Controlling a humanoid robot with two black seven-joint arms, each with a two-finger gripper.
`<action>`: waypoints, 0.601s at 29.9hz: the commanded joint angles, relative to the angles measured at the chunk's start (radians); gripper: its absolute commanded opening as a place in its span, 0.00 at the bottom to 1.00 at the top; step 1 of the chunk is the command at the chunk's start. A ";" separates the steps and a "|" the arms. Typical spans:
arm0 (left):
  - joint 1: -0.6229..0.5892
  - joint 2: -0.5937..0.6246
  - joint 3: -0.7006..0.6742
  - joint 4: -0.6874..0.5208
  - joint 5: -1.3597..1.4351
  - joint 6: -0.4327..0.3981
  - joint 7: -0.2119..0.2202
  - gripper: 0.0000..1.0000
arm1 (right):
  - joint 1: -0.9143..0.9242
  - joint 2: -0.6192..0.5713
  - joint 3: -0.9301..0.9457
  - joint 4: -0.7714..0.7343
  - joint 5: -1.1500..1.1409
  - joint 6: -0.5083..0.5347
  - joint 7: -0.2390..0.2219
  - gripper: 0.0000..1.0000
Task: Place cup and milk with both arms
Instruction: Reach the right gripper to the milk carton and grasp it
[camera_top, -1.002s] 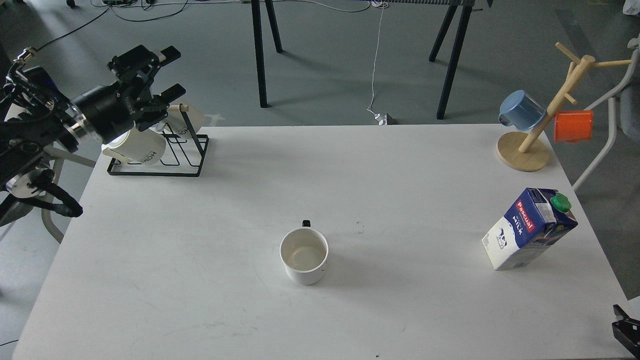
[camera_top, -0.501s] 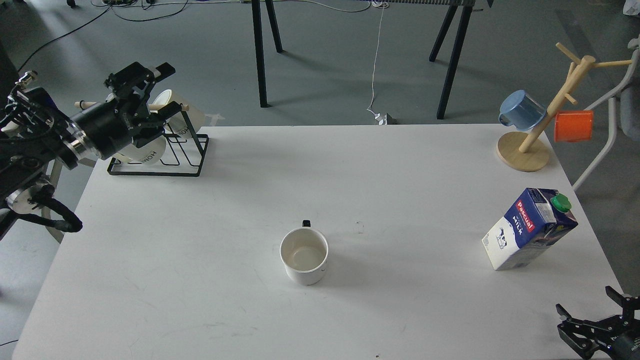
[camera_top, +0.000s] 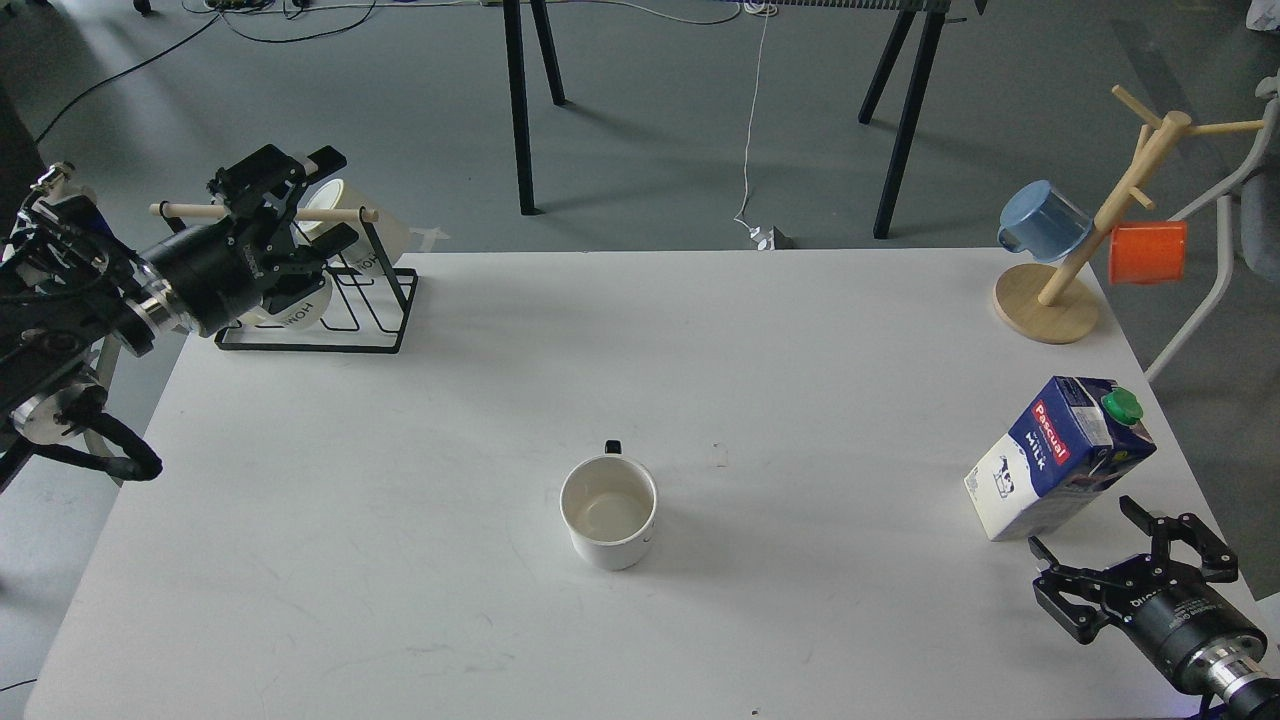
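Just ahead of the spread right gripper (camera_top: 1135, 560) stands the milk (camera_top: 1060, 457), a matte gable-top carton, long axis upright; the right arm is nearer. Far to its left sits the glossy round cup (camera_top: 608, 511). The left gripper (camera_top: 300, 205), spread, hangs well beyond.

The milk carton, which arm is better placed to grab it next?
Probably the right. The right gripper is open just below the milk carton at the table's right edge, while the left gripper is far off by the black mug rack.
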 joint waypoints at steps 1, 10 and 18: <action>0.004 -0.001 0.000 0.001 0.000 0.000 0.000 0.98 | 0.017 0.000 0.001 -0.002 0.000 0.000 0.000 0.99; 0.025 -0.001 0.000 0.003 0.000 0.000 0.000 0.99 | 0.025 0.031 0.003 -0.008 -0.006 0.000 0.000 0.99; 0.030 -0.003 0.000 0.026 0.000 0.000 0.000 0.99 | 0.059 0.103 0.000 -0.048 -0.032 0.000 0.002 0.99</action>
